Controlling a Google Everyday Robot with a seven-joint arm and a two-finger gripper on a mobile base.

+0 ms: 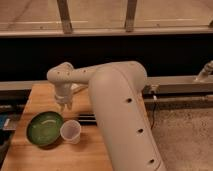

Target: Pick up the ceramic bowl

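Cream rounded arm (120, 115), pincer (65, 104) at tip

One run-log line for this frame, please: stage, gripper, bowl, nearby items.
stage: pre-grasp | gripper: above wooden table, just behind ceramic bowl | bowl: on table, not held | white cup: beside bowl

We see warm, dim light from above. It falls brightest on the white arm (120, 115) and on the gripper (64, 104), which hangs just over the far rim of the ceramic bowl (44, 129). A pale glare streaks the bowl's glaze, and a dark shadow hugs its near edge on the wooden table (42, 95).
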